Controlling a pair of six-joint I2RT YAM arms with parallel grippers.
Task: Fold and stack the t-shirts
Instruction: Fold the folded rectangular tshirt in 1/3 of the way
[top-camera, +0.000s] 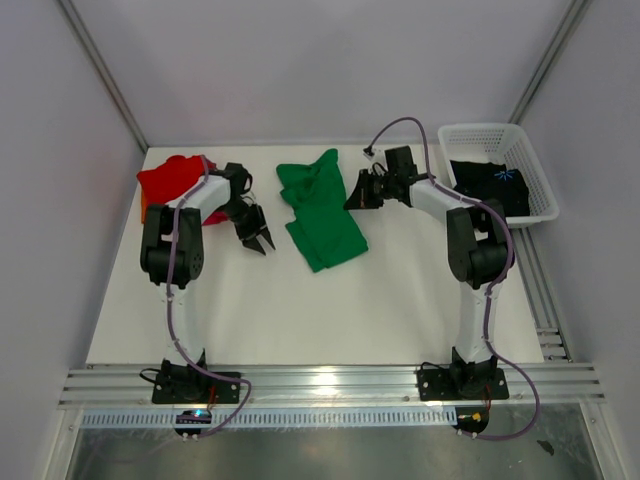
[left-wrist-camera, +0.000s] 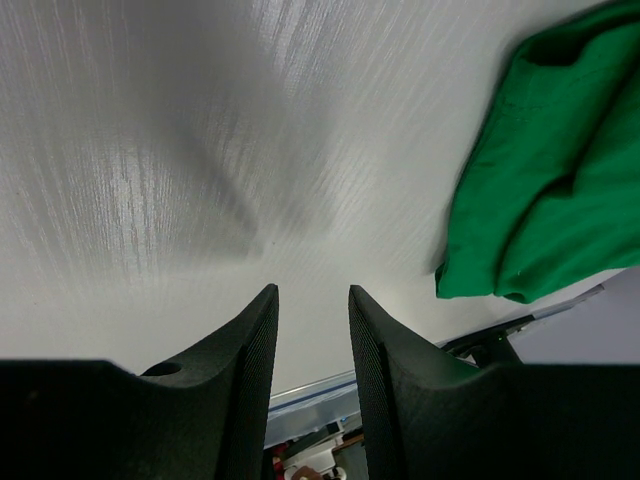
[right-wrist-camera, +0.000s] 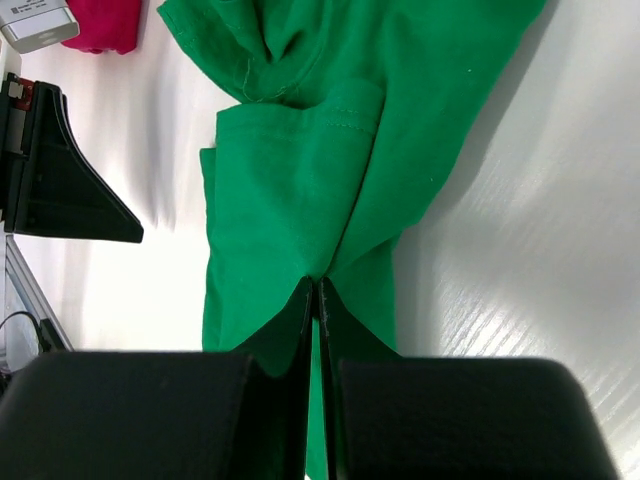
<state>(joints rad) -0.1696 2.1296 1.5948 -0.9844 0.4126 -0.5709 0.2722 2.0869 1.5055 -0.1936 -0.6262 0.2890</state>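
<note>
Top external view: the green t-shirt (top-camera: 322, 215) lies crumpled on the middle of the tabletop (top-camera: 300, 310), its right edge pinched in the closed right end effector (top-camera: 353, 194). The left end effector (top-camera: 256, 238) hangs partly open and empty beside it.

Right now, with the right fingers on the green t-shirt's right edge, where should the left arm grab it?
Take the green t-shirt by its near left edge, coming in from the left over the table. That edge lies exposed, closest to the open left fingers, and opposite the right fingers pinching cloth, so probably a clean two-point lift.
</note>
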